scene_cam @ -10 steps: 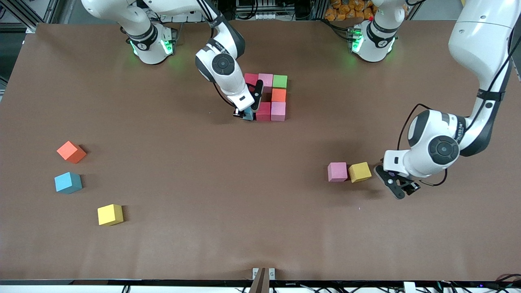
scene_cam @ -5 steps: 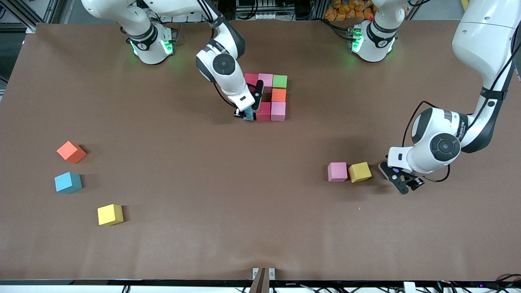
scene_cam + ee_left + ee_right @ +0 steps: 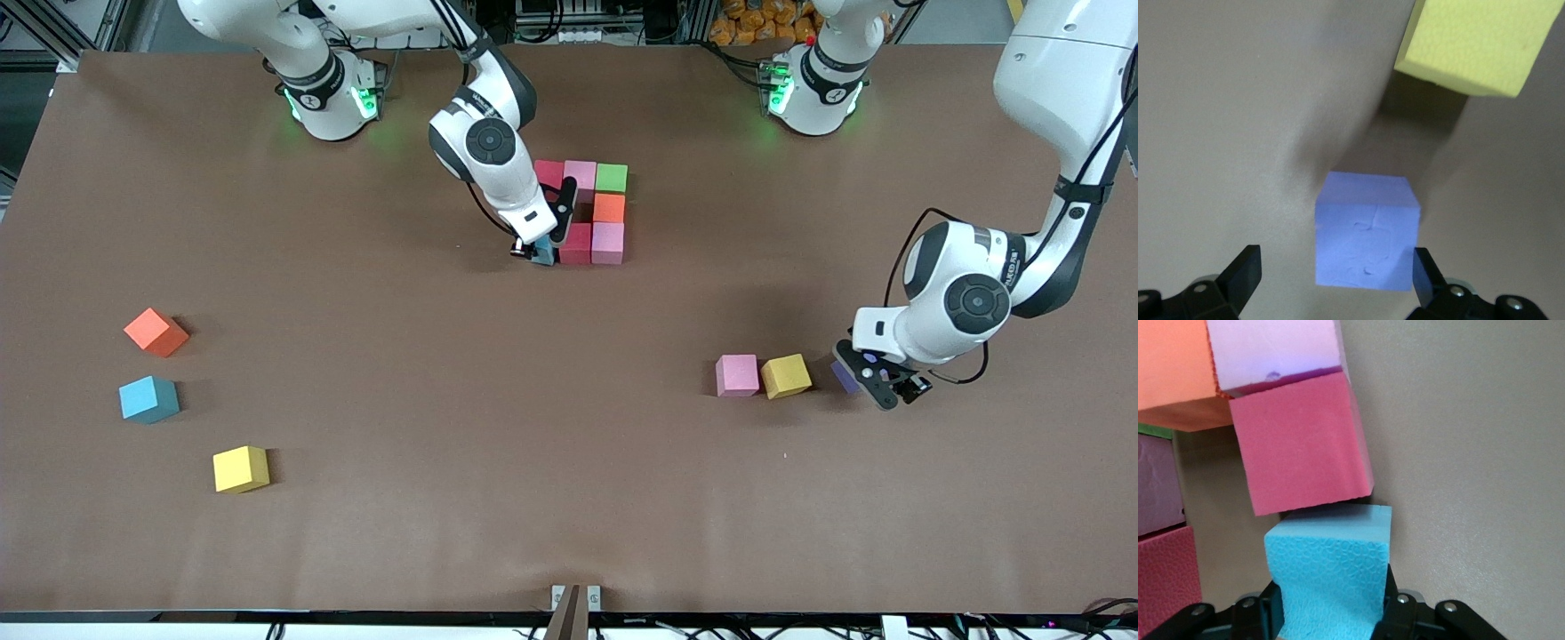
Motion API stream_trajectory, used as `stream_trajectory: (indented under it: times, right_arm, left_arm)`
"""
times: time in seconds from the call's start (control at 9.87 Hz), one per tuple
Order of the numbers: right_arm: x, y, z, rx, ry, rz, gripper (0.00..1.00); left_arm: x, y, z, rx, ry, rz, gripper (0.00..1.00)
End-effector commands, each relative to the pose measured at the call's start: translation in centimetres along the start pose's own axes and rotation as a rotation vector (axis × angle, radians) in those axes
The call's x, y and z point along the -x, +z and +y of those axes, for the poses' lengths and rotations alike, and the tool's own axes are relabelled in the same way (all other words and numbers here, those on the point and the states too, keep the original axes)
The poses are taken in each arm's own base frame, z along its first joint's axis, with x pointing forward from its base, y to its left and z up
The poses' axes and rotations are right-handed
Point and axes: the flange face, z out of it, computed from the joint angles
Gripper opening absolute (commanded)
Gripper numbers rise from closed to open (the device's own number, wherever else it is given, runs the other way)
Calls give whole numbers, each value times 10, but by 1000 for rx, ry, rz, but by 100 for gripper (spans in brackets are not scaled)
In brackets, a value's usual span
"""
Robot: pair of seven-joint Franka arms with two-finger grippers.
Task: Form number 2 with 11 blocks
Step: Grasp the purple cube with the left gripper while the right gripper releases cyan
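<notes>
A partial number 2 lies mid-table: red [image 3: 548, 171], pink [image 3: 581, 174] and green [image 3: 611, 177] cubes in a row, an orange cube [image 3: 609, 207] under the green one, then red [image 3: 575, 244] and pink [image 3: 608, 243]. My right gripper [image 3: 540, 248] is shut on a light blue block [image 3: 1330, 570] set down beside that red cube [image 3: 1300, 443]. My left gripper [image 3: 876, 384] is open and well above a purple block [image 3: 1366, 240], which also shows in the front view [image 3: 843, 377]. Both fingertips are higher than the block.
A yellow block [image 3: 786, 375] and a pink block [image 3: 737, 374] lie side by side next to the purple one. Toward the right arm's end lie an orange block [image 3: 156, 332], a light blue block [image 3: 148, 398] and a yellow block [image 3: 240, 468].
My left gripper has shifted toward its base's side of the table, and the purple block now shows beside it. The right gripper has stayed put with the light blue block.
</notes>
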Motion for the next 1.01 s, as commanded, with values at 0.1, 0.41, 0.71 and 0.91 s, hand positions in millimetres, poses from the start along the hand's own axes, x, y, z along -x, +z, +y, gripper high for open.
stream_trajectory:
  times: [0.1,0.41,0.71,0.91]
  right_arm:
    - [-14,6,4,35,24,-63,25]
    - [-17,10,5,57,-7,-81,25]
    - [-19,10,4,68,-32,-86,25]
    - [-21,12,-2,70,-47,-89,25]
  left_arm:
    - [12,-2,8,-18,31,-7,100]
    - [13,-3,9,-19,32,-8,100]
    - [12,1,11,-15,34,-6,100]
    - [11,2,11,-17,36,-1,100]
